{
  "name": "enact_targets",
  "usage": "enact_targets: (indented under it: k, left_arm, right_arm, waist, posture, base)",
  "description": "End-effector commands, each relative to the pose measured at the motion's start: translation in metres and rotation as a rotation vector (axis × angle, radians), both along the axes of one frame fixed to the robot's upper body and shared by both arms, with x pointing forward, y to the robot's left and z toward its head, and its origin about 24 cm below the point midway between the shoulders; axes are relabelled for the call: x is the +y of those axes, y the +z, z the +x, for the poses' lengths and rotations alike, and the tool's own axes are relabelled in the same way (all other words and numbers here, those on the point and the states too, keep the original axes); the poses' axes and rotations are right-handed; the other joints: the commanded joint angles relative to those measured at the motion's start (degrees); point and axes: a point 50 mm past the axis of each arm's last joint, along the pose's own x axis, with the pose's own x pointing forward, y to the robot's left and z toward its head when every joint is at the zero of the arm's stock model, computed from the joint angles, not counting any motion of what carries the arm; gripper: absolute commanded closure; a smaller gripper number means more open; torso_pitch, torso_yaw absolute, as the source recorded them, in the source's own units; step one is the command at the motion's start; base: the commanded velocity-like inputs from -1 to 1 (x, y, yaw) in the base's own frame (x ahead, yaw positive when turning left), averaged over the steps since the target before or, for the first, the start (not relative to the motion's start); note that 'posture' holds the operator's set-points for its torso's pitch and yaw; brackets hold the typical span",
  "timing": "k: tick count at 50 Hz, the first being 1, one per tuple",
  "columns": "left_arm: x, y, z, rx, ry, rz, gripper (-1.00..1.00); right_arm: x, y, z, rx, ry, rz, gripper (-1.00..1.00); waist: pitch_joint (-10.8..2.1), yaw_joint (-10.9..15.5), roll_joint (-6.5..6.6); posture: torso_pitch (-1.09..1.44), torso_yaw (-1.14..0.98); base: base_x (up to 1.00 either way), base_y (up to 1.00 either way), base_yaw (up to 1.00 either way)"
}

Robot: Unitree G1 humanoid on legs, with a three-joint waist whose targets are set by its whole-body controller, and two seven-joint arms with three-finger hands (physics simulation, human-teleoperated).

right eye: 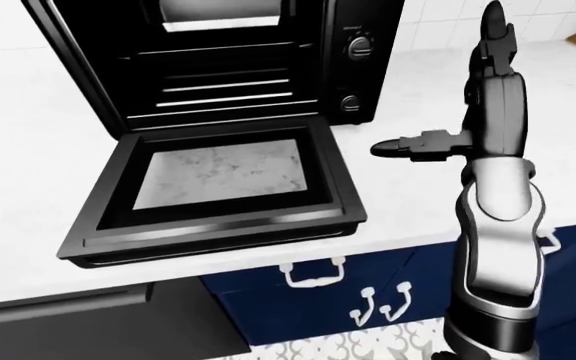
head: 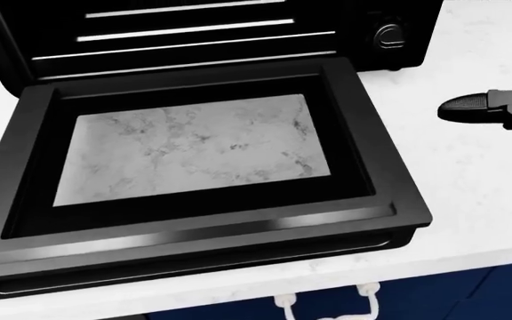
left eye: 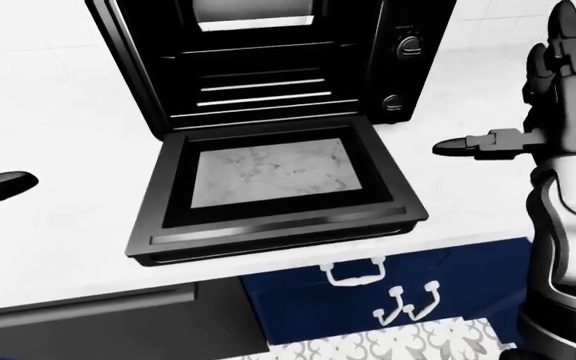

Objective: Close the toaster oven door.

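**Toaster oven with its door fully open**

A black toaster oven (left eye: 268, 60) stands on a white counter (left eye: 58, 135), upper middle of the left-eye view. Its door (left eye: 273, 187) hangs fully open, hinged at the bottom edge and lying flat, level with the counter and reaching toward the counter's near edge. The door has a wide black frame around a glass pane, through which pale marbled counter shows. A long bar handle (head: 193, 237) runs along its outer edge. Inside, thin wire racks (left eye: 258, 90) catch light. Two round knobs (left eye: 398, 71) sit stacked on the right panel.
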Motion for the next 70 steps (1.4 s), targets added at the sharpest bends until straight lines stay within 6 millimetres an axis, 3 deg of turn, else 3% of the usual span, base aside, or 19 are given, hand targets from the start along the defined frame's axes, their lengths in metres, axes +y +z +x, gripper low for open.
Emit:
enact_targets:
  k: [1,17,70]
  left_arm:
    - [-0.002,0.020,-0.006,-0.078,0.007,0.058,-1.00]
    - [0.000,0.020,-0.006,-0.078,0.012,0.058,-1.00]
    - [0.002,0.022,-0.008,-0.081,0.018,0.057,-1.00]
  right_arm:
    - [0.004,0.019,-0.007,-0.111,0.003,-0.072,-1.00]
    - [0.009,0.015,-0.008,-0.146,-0.010,-0.202,-1.00]
    - [0.027,-0.008,-0.010,-0.094,0.091,-0.294,-1.00]
  waist:
    - [-1.19,0.03,0.18]
    - [-1.24,-0.13,0.22]
    - [-1.51,-0.26,0.42]
  posture:
    - [0.00,0.00]
    - [0.00,0.00]
    - [0.00,0.00]
  base:
    - [0.00,0.00,0.00]
    - [0.00,0.00,0.00]
    - [0.00,0.00,0.00]
